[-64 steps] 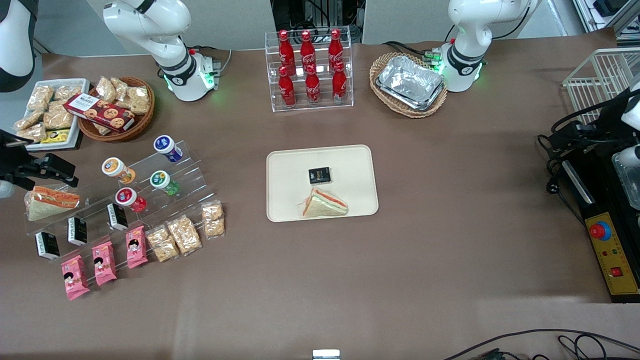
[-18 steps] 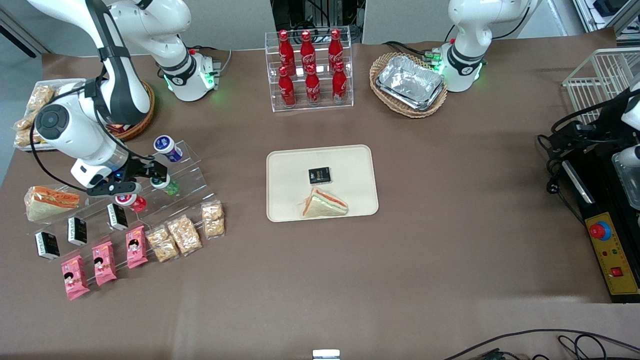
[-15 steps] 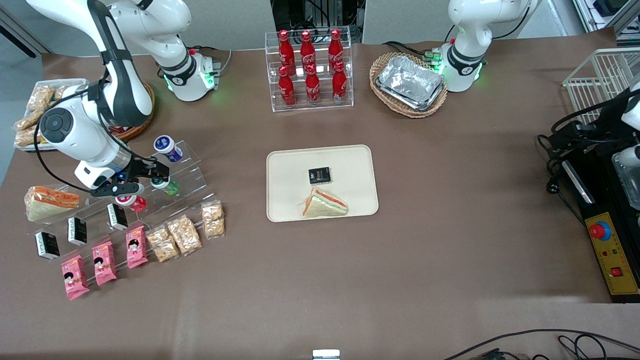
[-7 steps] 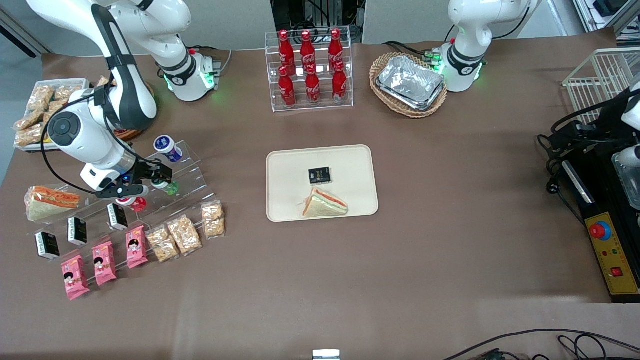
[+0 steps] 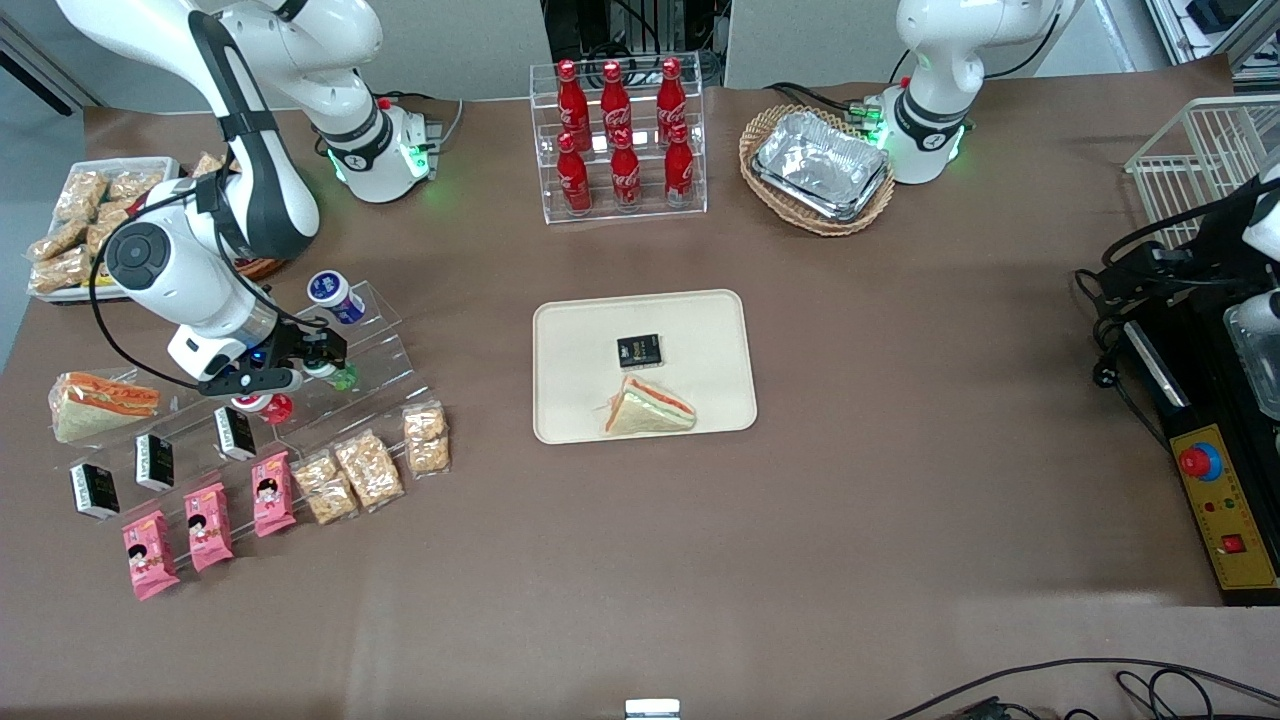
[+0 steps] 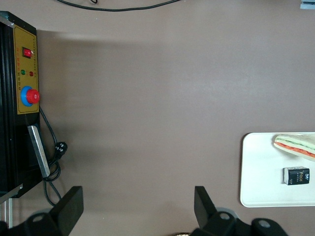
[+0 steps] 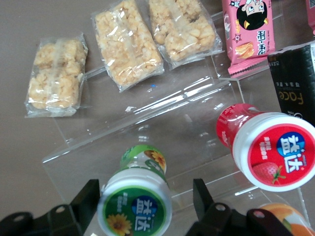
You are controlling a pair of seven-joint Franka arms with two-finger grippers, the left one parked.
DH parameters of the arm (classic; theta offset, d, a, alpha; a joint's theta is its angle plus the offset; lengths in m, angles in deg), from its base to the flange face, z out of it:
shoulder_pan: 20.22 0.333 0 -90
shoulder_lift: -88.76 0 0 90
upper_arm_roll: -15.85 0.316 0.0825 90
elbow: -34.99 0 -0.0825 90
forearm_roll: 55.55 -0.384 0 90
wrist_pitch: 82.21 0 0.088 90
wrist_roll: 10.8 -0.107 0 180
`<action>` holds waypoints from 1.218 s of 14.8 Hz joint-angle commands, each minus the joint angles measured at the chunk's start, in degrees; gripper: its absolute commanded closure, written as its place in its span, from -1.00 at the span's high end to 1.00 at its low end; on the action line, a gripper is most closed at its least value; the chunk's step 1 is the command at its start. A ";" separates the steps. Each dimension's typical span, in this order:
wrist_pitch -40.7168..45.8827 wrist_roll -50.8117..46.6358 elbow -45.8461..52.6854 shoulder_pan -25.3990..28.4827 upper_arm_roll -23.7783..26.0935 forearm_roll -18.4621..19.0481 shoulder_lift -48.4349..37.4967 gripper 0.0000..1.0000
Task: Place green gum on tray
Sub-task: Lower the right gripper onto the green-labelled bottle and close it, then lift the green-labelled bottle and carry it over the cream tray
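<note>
The green gum (image 7: 136, 202), a green bottle with a white lid and green label, lies on the clear acrylic step rack (image 5: 380, 345); in the front view only its green end (image 5: 344, 378) shows under the hand. My right gripper (image 7: 145, 197) is open, with one finger (image 7: 89, 198) against the lid's side and the other finger (image 7: 203, 194) a gap away. In the front view the gripper (image 5: 318, 361) hangs over the rack. The cream-beige tray (image 5: 575, 340) lies mid-table, toward the parked arm from the rack; it also shows in the left wrist view (image 6: 256, 167).
The tray holds a sandwich (image 5: 648, 405) and a small black packet (image 5: 639, 350). The rack carries a red gum bottle (image 7: 268, 146), a blue bottle (image 5: 335, 294), black packets (image 5: 236, 432), pink snack packets (image 5: 208, 524) and rice-crisp packets (image 5: 368, 468). A cola bottle rack (image 5: 620, 135) and foil trays basket (image 5: 818, 165) stand farther back.
The right arm came in from the table's end and lowered its open gripper over the rack; over the last second it crept closer until its fingers flank the green gum's lid.
</note>
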 commanded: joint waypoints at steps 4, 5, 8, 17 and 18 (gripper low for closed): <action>-1.54 0.16 -1.14 0.74 0.01 -0.67 -0.03 0.42; -1.54 0.16 -1.14 0.74 0.01 -0.67 -0.03 0.32; -1.45 0.07 -1.14 0.74 0.01 -0.67 -0.03 0.25; -0.49 0.33 -0.09 0.65 -0.08 -0.67 -1.52 -0.18; 0.65 0.42 0.69 0.65 -0.08 -0.67 -2.31 -0.18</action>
